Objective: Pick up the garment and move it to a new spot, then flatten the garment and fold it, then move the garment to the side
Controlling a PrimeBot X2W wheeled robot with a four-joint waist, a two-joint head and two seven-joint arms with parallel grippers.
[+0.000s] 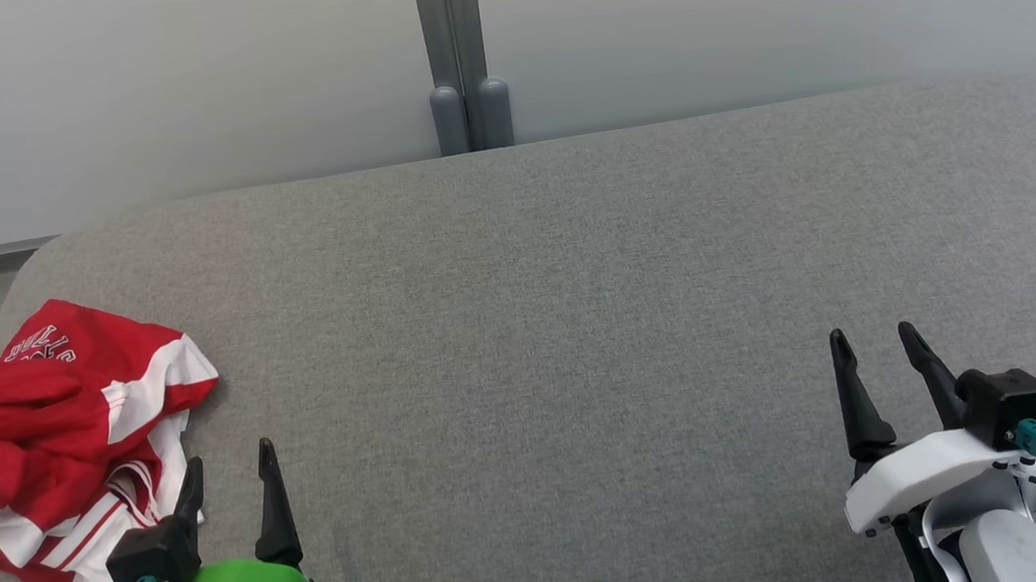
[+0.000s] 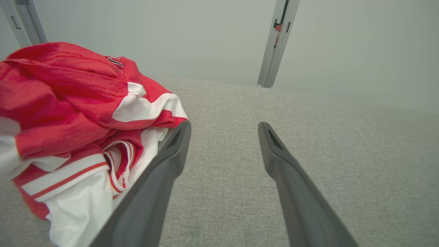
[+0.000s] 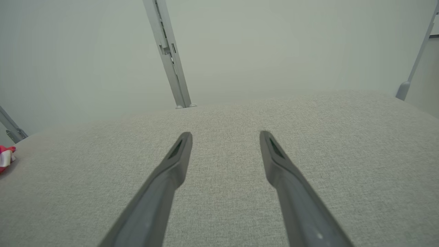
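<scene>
The left pincer (image 1: pixel 228 452) stood wide open with nothing between its 2 long dark fingers, which pointed forward over the grey fabric surface (image 1: pixel 531 327). The garment (image 1: pixel 52 435), red with white panels and red-and-white striped trim, lay crumpled in a heap just to that pincer's left and slightly ahead of it, near the surface's left edge. Some lettering (image 1: pixel 40 350) showed on a red fold at the side of the heap farthest from the pincer.

In the left wrist view, the left pincer (image 2: pixel 224 125) had its left-hand finger (image 2: pixel 164 171) running along the white hem of the garment (image 2: pixel 68 103). Whether that finger touched the cloth or merely passed over it could not be told. Its other finger lay over bare grey fabric, clear of the cloth.

The right pincer (image 1: pixel 870 331) was likewise spread wide and held nothing, its 2 fingers pointing forward and a little leftward over bare fabric. The garment was well apart from it, far off to its left. In the right wrist view, a small red-and-white scrap of the garment (image 3: pixel 5 157) showed far to the left of the right pincer (image 3: pixel 225 134).

Beyond the fingertips of both pincers, past the far edge of the surface, a grey upright post (image 1: pixel 460 52) stood against a pale wall (image 1: pixel 180 77).
</scene>
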